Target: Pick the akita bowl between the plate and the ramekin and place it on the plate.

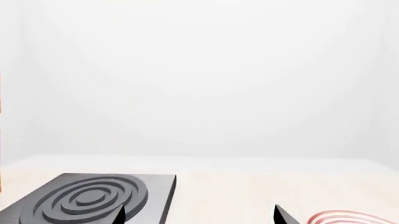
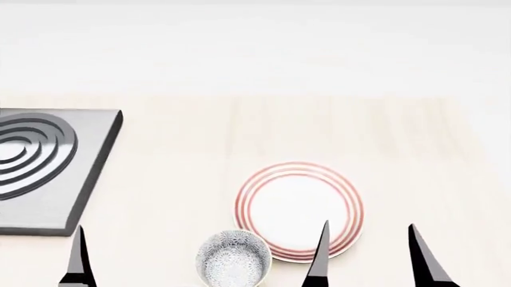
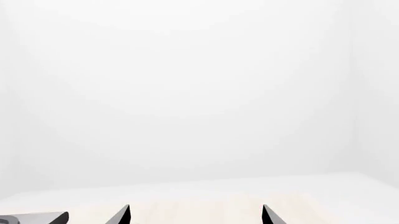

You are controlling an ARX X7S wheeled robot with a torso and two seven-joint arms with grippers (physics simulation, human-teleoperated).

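While nothing is yet held, both grippers are seen spread apart and empty.
In the head view the akita bowl (image 2: 233,259) is found at lower centre on the tabletop (image 2: 279,128), touching the plate (image 2: 300,210) rim. It lies just left of the right gripper (image 2: 369,254), the nearer one; the left gripper (image 2: 78,263) is further off.

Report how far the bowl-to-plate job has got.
Nothing looks done: the akita bowl sits on the counter beside the plate, whose white middle is bare. In hand: nothing; the right gripper hangs open near the plate's edge, and the left gripper is open too. Left: grasp the bowl, lift it, set it on the plate.
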